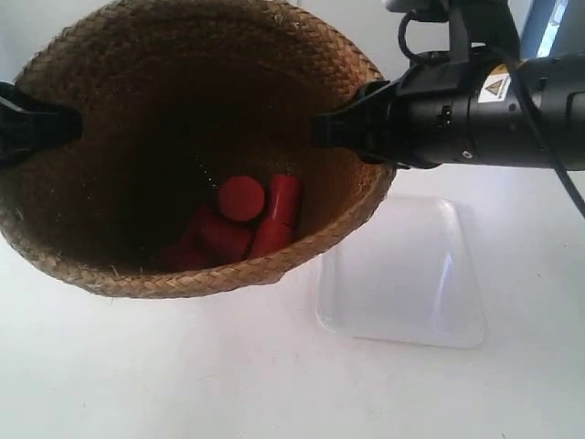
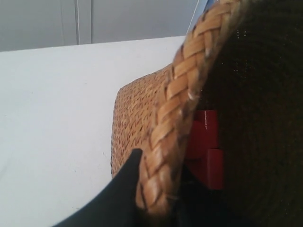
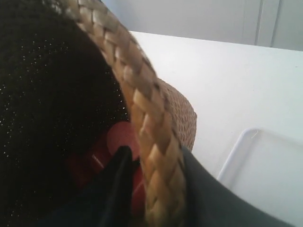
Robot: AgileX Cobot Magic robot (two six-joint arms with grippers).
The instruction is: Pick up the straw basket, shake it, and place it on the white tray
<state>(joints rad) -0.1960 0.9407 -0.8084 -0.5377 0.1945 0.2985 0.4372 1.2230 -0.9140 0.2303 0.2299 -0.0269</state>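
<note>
- Left gripper: closed on the braided rim of the large brown straw basket. One black finger lies on the woven outer wall; the other is on the dark inside.
- Right gripper: clamped on the opposite stretch of the same rim. One black finger is inside the basket and the other outside.
- Exterior view: the basket hangs between the two grippers, with its mouth tipped toward the camera. One gripper holds the rim at the view's left edge and the other at the view's right. The right wrist view shows the tray close by, so the arm at the exterior view's right is the right arm.
- Contents: several red cylindrical blocks lie heaped against the low side of the basket floor. They also show in the left wrist view and the right wrist view.
- Shallow glossy white rectangular tray: flat on the white table top, below the right arm. The basket rim hides one corner of it in the exterior view. The basket is not set on the tray.
- Whether the basket base touches the table cannot be told.
</note>
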